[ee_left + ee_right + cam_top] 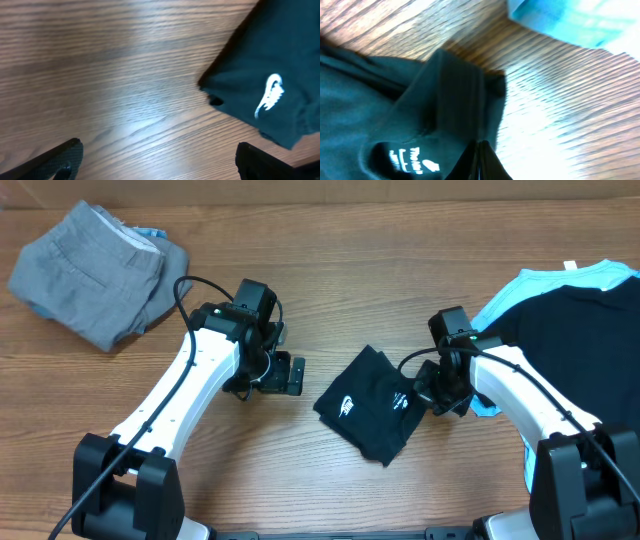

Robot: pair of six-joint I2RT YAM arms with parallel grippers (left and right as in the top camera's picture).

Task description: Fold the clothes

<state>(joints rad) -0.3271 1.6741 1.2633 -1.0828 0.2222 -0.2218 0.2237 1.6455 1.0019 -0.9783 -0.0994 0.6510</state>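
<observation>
**Right gripper clenched on the folded black garment, left gripper released**

Closest to the overhead camera are your two arms. The left arm (190,390) and the right arm (530,395) both reach in over the wooden table (350,260).

The largest cloth is a black shirt with light blue trim (580,320). It is spread out behind the right gripper (440,395), and its blue edge lies just beside that tool.

A grey pile of clothes (95,270) lies well apart from the left gripper (285,375), out beyond its arm.

The folded black garment (368,405) lies between your two tools. The right gripper's fingertips (482,155) are pressed together on its raised edge. The left gripper has its fingers spread wide over bare wood and holds nothing. The garment's near corner lies ahead of it and to one side, not touching.

A white logo (270,95) shows on the side of the garment toward the left gripper. A small printed label (412,156) sits just beside the right fingertips.
</observation>
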